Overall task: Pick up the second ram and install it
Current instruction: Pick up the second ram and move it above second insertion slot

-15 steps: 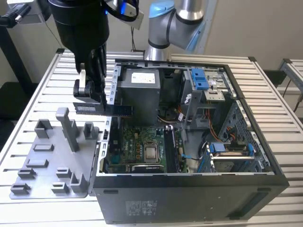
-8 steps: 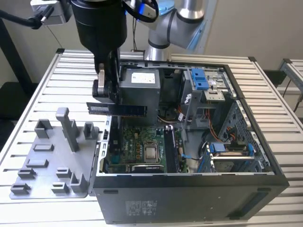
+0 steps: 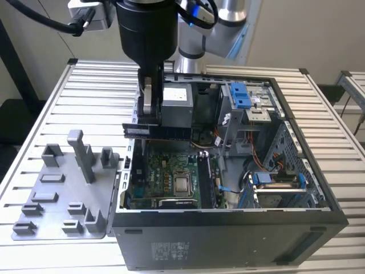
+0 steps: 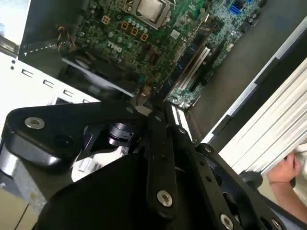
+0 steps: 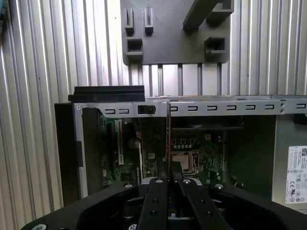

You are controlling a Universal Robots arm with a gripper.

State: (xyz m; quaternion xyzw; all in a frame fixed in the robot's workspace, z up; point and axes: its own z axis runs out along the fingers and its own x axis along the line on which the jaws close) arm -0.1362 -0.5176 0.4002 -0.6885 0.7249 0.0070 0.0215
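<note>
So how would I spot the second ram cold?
Find the open black computer case in the exterior view. Over it hangs the gripper, clamped on the second ram: a long thin dark stick held level, unlike the black slots fixed to the motherboard.

End effector grips second ram

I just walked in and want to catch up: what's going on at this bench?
The robot arm's gripper has its fingers shut on the second ram. It holds the stick level above the open computer case, with the motherboard below it. The stick is not yet seated in a slot. A grey fixture plate lies beside the case, on the exterior view's left.
</note>
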